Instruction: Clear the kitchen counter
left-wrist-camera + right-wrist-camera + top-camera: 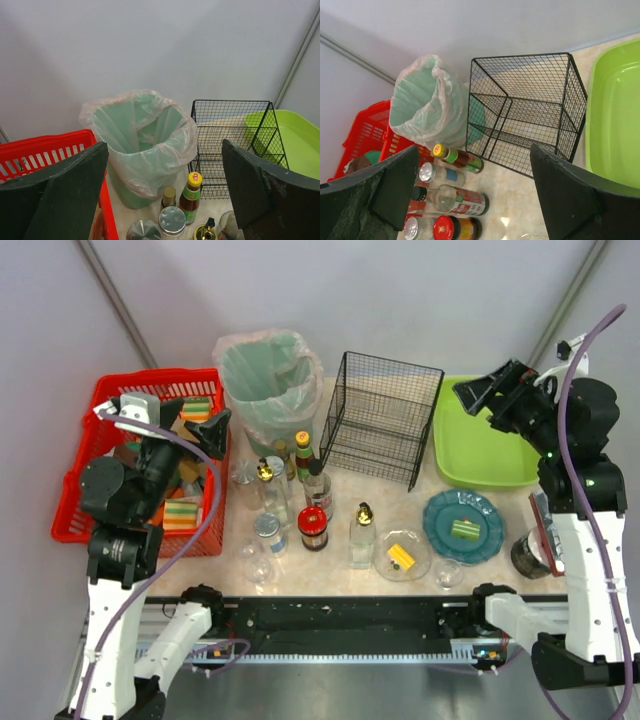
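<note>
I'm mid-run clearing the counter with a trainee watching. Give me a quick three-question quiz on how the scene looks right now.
1. True or false: the left tool and the right tool both stand open, holding nothing.
2. What lies on the teal plate? A) a small green block B) a spoon C) a jar lid
3. Which container stands between the red basket and the black wire rack?
Key: 1 true. 2 A. 3 the bin lined with a plastic bag.
</note>
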Available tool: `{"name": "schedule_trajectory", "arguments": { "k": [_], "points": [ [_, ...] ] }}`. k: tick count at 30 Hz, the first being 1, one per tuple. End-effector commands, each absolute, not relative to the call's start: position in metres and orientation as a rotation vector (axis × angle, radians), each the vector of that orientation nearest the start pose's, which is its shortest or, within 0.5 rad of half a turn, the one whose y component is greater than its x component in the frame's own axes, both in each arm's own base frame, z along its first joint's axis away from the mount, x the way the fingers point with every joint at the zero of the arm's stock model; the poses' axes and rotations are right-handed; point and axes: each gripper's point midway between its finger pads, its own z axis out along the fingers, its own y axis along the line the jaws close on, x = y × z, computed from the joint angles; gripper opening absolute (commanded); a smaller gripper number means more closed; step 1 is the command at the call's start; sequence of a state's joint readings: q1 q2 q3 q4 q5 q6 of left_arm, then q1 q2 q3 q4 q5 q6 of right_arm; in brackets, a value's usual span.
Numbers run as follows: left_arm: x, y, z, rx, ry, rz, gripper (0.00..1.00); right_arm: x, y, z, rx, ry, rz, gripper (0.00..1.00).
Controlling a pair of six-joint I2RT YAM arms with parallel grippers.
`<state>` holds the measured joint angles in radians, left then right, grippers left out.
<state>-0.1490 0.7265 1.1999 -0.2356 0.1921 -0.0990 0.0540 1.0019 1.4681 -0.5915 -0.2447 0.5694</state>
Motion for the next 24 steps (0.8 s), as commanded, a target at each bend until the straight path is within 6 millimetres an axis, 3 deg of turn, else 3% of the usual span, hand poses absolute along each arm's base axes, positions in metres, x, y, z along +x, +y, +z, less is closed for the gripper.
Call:
{"name": "schedule_trajectory", "arguments": {
  "k": [1,11,15,20,24],
  "points": [
    [0.254,-0.074,0.479,0.183,1.283,-0.332,0.98,0.295,0.086,0.436,0.221,1.711,0.705,0.91],
    [0.277,-0.070,0.441,0.139,1.407,-0.314,0.98,0.285,0.116,0.415,0.052,1.861,0.781,0.95],
    [0.304,-0.040,0.414,-0.081,1.717,-0.190,0.99,0.259,0.151,0.435,-0.168,1.839,0.766,0.96],
    [0.298,-0.053,0.417,-0.151,1.744,-0.317,0.99,0.229,0.182,0.445,-0.416,1.760,0.737,0.96],
    [0.283,-0.070,0.416,-0.061,1.759,-0.405,0.99,0.199,0.207,0.443,-0.606,1.648,0.735,0.99]
  ]
}}
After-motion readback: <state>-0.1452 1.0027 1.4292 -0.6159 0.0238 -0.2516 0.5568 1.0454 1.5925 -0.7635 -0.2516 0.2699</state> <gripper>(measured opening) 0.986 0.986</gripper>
